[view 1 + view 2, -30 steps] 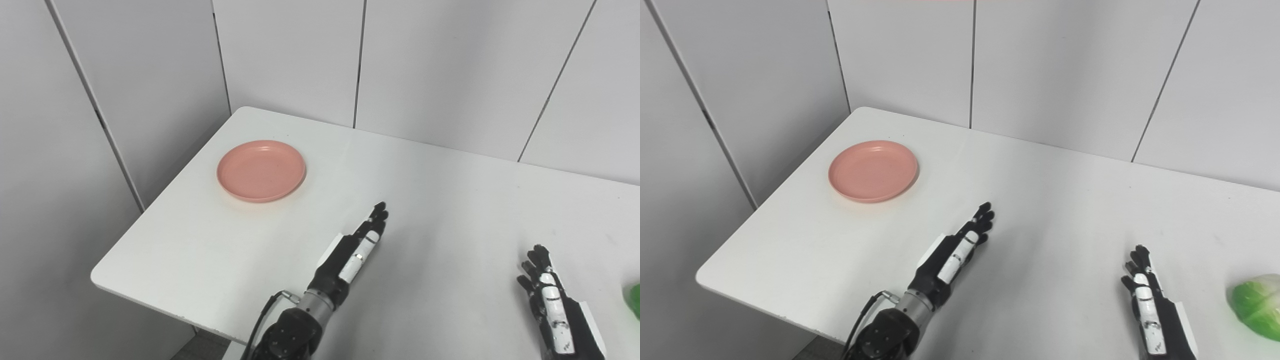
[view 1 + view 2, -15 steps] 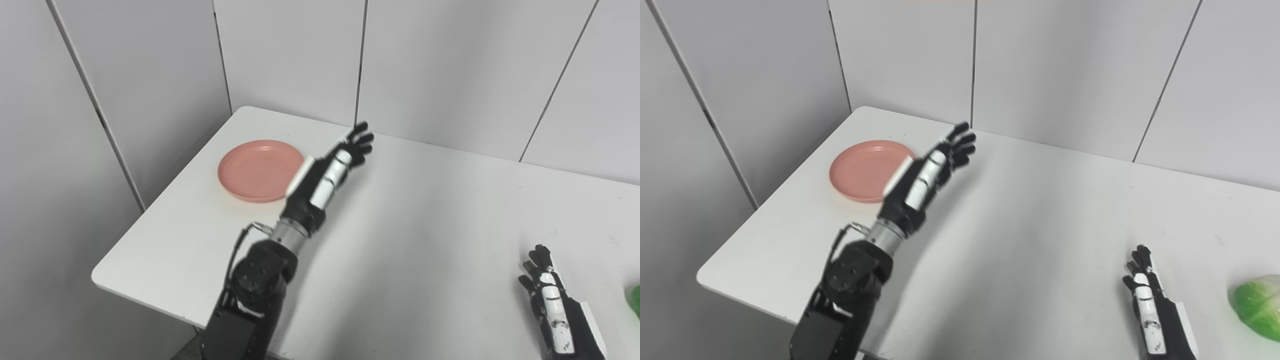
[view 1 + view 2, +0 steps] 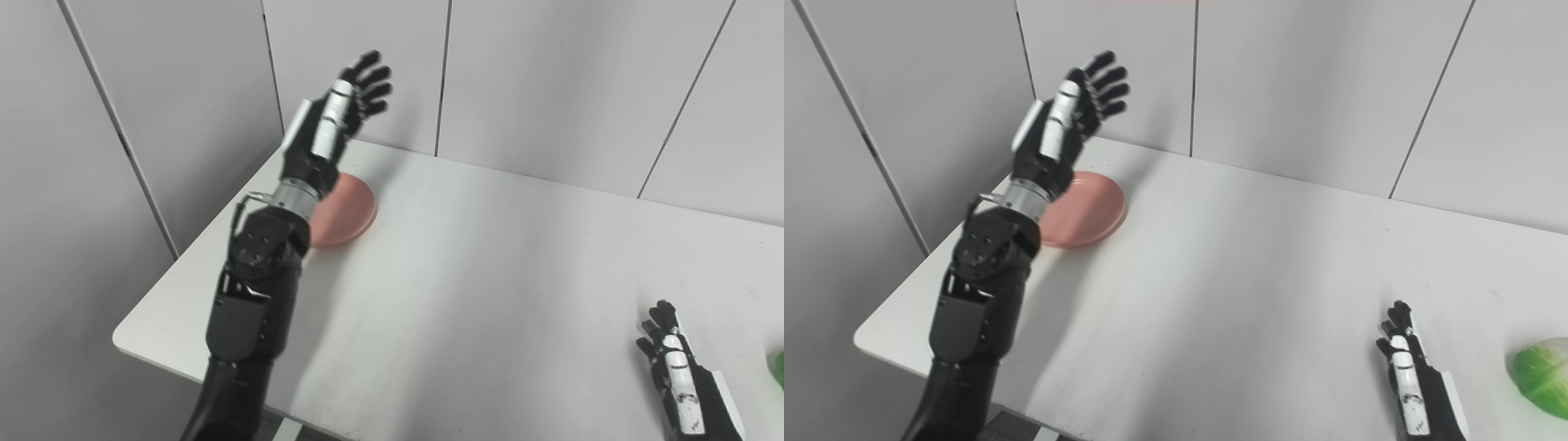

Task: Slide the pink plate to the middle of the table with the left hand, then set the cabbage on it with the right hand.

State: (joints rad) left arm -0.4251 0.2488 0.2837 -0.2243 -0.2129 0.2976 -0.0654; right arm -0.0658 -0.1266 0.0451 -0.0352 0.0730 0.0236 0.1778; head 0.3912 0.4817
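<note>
left hand (image 3: 334, 116): risen high above pink plate (image 3: 349, 208) near table's (image 3: 1213, 275) far-left corner, fingers spread, empty | plate unmoved, slide pending | right hand (image 3: 1415, 380): idle, open, beside cabbage (image 3: 1540, 375)

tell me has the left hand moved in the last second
Yes. The left hand has risen and swung left, from beside the pink plate to above it.

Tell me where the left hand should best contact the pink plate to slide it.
Probably the far-left rim of the pink plate, pushing toward the table's middle. It lies flat and shallow with a low raised lip, so open fingers of the left hand could hook it from above.
</note>
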